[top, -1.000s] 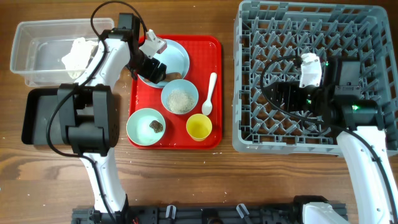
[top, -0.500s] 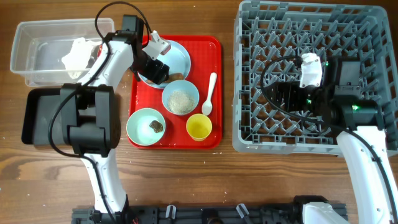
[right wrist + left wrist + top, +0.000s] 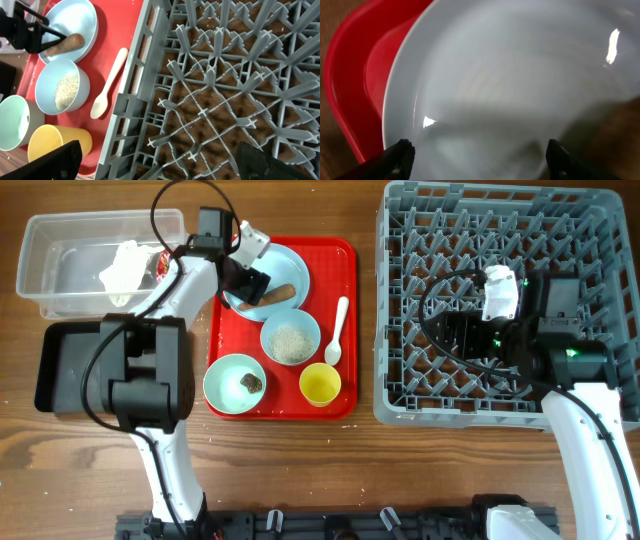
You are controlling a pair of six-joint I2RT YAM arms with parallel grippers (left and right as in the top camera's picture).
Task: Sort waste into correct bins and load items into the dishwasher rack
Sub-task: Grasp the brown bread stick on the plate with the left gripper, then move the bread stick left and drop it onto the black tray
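Wooden counter [image 3: 300, 470], overhead view, L to R. Far L: 1 clear tub [image 3: 55, 275] holding 1 crumpled white napkin [image 3: 124, 264] and, at its R end, 1 red-and-white wrapper [image 3: 160, 268], mostly hidden by the L arm [image 3: 180, 280]. In front of the tub: 1 black tray [image 3: 50, 370], largely covered by the arm base. Centre: 1 red serving tray [image 3: 340, 265] carrying 1 pale blue plate [image 3: 290, 266] at the rear, 2 bowls, 1 yellow cup [image 3: 320, 384] and 1 white spoon [image 3: 336, 330]. The blue bowl [image 3: 267, 338] holds rice grains [image 3: 291, 340]; the mint bowl [image 3: 215, 380], front L, holds 1 small dark scrap [image 3: 250, 383]. 1 elongated brown scrap [image 3: 277, 292] lies on the plate. L claw [image 3: 247, 282] is low over the plate, fingers spread, released, gripping nothing, w/ the brown scrap just beside it. R: 1 grey rack [image 3: 450, 240] w/ upright pegs. R claw [image 3: 162, 162] hangs above the rack, fingers wide apart, released.
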